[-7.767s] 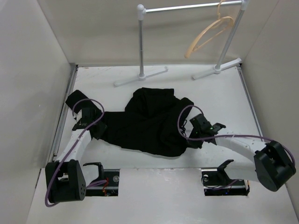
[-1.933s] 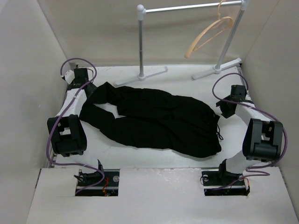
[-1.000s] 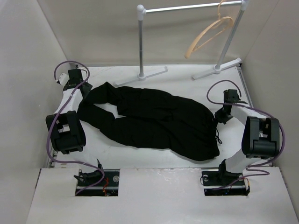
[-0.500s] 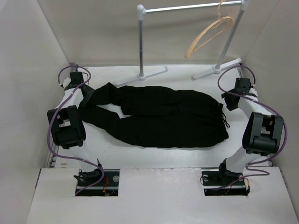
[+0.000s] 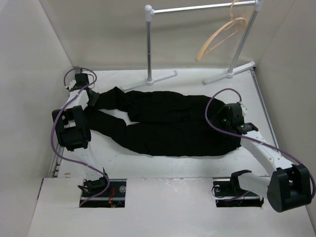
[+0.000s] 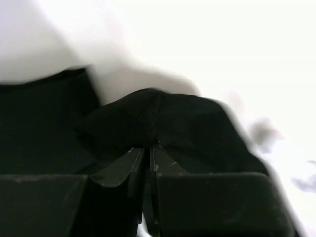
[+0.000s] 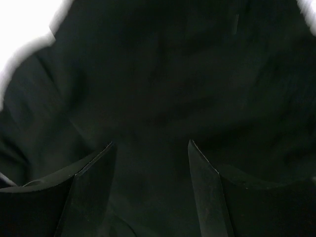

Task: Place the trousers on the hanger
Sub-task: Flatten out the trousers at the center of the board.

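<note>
The black trousers (image 5: 168,126) lie spread flat across the table, legs to the left and waist to the right. My left gripper (image 5: 92,98) is at the leg ends; in the left wrist view its jaws (image 6: 147,146) are shut with a bunch of trouser fabric (image 6: 187,123) pinched at the tips. My right gripper (image 5: 224,121) hovers over the waist end. The right wrist view shows it (image 7: 150,145) open, with only dark cloth (image 7: 163,74) beneath and nothing between the fingers. The tan hanger (image 5: 219,35) hangs on the rail at the back right, away from both grippers.
A silver rail (image 5: 197,8) on two posts with white feet (image 5: 148,80) stands at the back of the table. White walls close in left, right and behind. Bare white tabletop (image 5: 163,168) lies in front of the trousers.
The trousers were pulled out straight and flat. My right gripper let go of the waist and swung inward over it. My left gripper closed on the leg end.
</note>
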Robot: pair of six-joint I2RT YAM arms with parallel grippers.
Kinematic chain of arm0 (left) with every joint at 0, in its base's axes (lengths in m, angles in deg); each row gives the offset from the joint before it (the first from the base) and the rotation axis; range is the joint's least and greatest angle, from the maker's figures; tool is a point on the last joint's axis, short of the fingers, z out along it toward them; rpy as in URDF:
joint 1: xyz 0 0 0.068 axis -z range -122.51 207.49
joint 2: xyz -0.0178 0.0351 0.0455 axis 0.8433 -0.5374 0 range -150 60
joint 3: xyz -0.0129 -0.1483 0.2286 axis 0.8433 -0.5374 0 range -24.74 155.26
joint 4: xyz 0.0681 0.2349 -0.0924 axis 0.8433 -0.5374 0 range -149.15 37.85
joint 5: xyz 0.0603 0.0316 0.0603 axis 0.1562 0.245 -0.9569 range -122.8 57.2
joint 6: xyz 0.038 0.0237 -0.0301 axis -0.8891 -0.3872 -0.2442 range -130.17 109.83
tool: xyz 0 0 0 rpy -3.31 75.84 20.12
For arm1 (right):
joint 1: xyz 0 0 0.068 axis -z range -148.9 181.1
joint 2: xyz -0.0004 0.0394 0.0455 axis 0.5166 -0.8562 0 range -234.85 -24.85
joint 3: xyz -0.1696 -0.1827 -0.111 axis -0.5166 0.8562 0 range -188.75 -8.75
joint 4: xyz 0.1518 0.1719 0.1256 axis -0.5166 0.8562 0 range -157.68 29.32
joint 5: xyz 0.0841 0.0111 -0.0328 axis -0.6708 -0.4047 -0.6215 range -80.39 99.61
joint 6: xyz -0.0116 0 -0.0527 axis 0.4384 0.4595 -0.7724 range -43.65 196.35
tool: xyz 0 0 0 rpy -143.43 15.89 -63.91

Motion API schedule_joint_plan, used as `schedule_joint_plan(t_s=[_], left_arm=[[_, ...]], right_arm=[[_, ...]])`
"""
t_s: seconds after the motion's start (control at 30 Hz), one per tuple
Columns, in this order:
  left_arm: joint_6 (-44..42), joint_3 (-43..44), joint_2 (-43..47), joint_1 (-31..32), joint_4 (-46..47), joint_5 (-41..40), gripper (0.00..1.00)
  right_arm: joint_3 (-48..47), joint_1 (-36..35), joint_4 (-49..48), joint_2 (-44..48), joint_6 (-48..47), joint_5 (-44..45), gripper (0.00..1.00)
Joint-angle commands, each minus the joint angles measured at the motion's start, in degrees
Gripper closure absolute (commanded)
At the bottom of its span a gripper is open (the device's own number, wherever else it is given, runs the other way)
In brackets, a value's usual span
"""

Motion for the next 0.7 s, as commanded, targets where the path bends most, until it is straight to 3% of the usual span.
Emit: schedule_joint_plan(t_s=[0.0, 0.1, 0.3, 0.4, 0.47, 0.5, 0.57, 0.67], left_arm=[[3.2, 8.8, 4.8, -0.2, 5.6, 3.0, 0.95], [3.3, 16.7, 1.8, -1.1, 4.8, 3.9, 0.95], [3.5, 24.1, -7.8, -7.8, 4.3, 4.6, 0.91], [3.4, 25.7, -8.9, -10.7, 2.2, 5.8, 0.61], [2.8, 23.8, -6.5, -11.2, 2.4, 6.0, 0.41], [2.5, 21.9, -4.9, -11.2, 2.9, 6.3, 0.38], [2.3, 16.4, -0.7, -11.0, 4.0, 5.5, 0.39], [2.6, 7.1, 5.1, -9.4, 5.9, 3.2, 0.44]], right_arm=[[5.3, -4.6, 1.5, 1.7, 1.5, -0.3, 0.35], [7.6, -7.3, 1.6, 1.4, 3.3, -0.8, 0.35], [5.8, -8.4, 2.6, 1.8, 3.2, -1.9, 0.35], [4.4, -8.4, 3.9, 2.5, 1.6, -1.9, 0.32], [4.1, -8.7, 4.4, 2.6, 0.7, -2.0, 0.30], [4.1, -8.8, 4.4, 2.6, 0.6, -2.1, 0.29], [4.7, -9.2, 4.1, 2.4, 0.2, -1.9, 0.30], [5.6, -9.2, 3.5, 1.8, -0.1, -2.2, 0.48]])
